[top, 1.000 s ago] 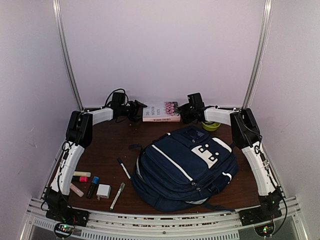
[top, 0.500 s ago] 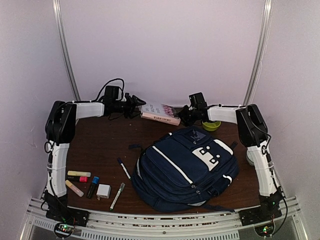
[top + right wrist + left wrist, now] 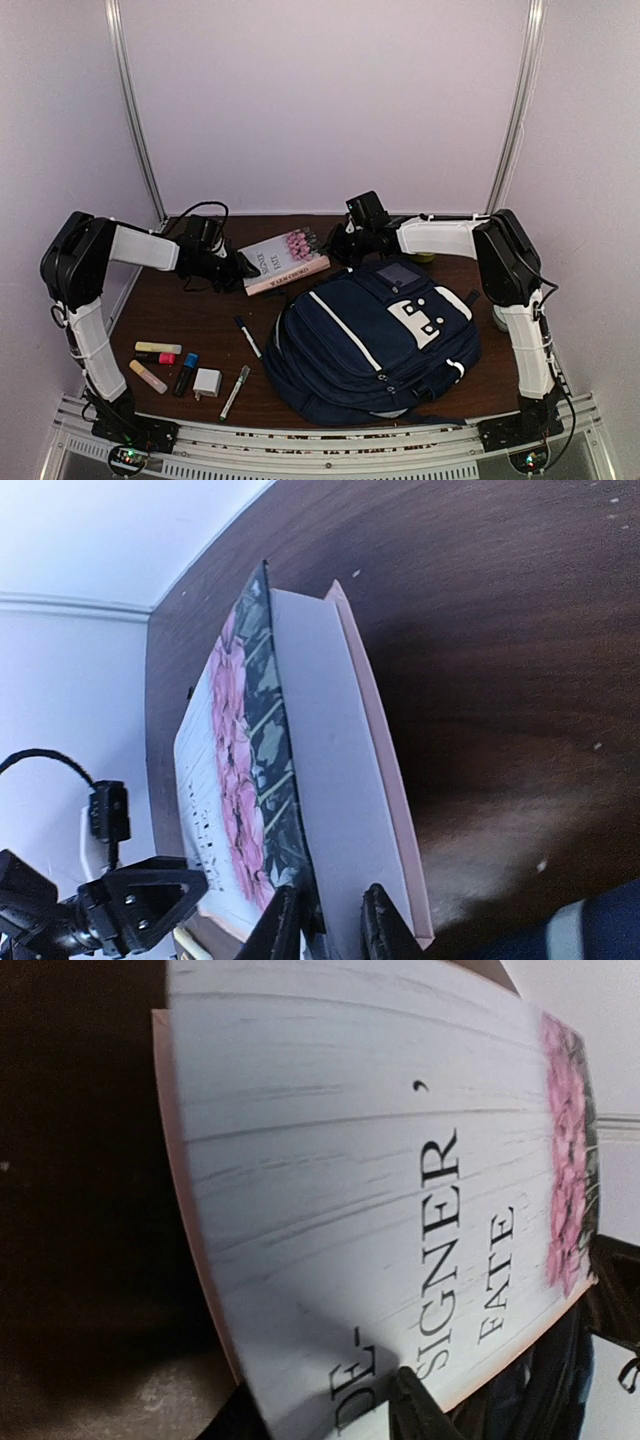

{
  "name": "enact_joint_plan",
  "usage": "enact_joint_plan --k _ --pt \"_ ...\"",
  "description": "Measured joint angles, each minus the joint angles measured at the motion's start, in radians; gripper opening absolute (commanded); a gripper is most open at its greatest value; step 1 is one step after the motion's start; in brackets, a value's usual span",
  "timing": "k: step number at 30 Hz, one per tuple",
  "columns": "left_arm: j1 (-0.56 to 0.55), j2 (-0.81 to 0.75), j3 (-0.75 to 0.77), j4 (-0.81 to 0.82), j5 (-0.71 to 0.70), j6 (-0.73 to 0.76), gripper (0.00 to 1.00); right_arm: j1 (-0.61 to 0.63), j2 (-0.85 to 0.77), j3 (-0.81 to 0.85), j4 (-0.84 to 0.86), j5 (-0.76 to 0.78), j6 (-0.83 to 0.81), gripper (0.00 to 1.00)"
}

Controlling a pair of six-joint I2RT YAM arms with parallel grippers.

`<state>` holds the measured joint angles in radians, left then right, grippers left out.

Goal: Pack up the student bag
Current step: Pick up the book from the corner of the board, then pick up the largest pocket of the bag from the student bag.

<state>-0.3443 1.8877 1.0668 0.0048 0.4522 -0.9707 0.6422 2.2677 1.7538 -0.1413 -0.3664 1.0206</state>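
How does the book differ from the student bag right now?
The book is small, white with pink flowers; the student bag is far larger, navy with white trim. The book is clamped at opposite ends by the left pincer and right pincer; the student bag lies on the table, held by neither.
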Motion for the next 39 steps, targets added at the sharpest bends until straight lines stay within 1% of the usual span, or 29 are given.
enact_joint_plan --k 4,7,10,12,13,16,20,21,23,28,33,39 --pt "0.000 -0.056 -0.080 -0.024 -0.030 0.015 0.18 0.039 -0.016 0.002 -0.001 0.005 0.000 0.20" --pt "0.000 -0.120 -0.125 -0.033 -0.043 0.015 0.08 0.047 -0.016 0.002 -0.013 0.006 0.000 0.19" --pt "-0.002 -0.185 -0.154 -0.037 -0.063 0.015 0.00 0.048 -0.018 0.001 -0.013 0.005 0.000 0.21" --pt "-0.006 -0.221 -0.164 -0.040 -0.074 0.015 0.00 0.048 -0.024 0.000 -0.019 0.005 -0.002 0.27" --pt "-0.007 -0.237 -0.164 -0.043 -0.079 0.015 0.00 0.048 -0.028 0.000 -0.022 0.006 -0.002 0.33" --pt "-0.013 -0.283 -0.167 -0.044 -0.084 0.019 0.00 0.049 -0.044 0.000 -0.045 0.006 -0.021 0.45" --pt "-0.029 -0.360 -0.169 -0.047 -0.081 0.032 0.00 0.050 -0.074 0.002 -0.100 -0.001 -0.075 0.60" --pt "-0.035 -0.380 -0.169 -0.049 -0.080 0.039 0.00 0.051 -0.083 0.006 -0.118 -0.003 -0.093 0.62" --pt "-0.045 -0.419 -0.169 -0.056 -0.080 0.053 0.00 0.055 -0.100 0.021 -0.164 -0.007 -0.131 0.66" --pt "-0.057 -0.499 -0.169 -0.089 -0.079 0.087 0.00 0.074 -0.171 0.091 -0.296 0.004 -0.257 0.72" --pt "-0.073 -0.578 -0.174 -0.132 -0.078 0.118 0.00 0.086 -0.265 0.143 -0.411 0.068 -0.373 0.80" --pt "-0.076 -0.652 -0.198 -0.171 -0.083 0.148 0.00 0.079 -0.373 0.158 -0.494 0.145 -0.468 0.82"
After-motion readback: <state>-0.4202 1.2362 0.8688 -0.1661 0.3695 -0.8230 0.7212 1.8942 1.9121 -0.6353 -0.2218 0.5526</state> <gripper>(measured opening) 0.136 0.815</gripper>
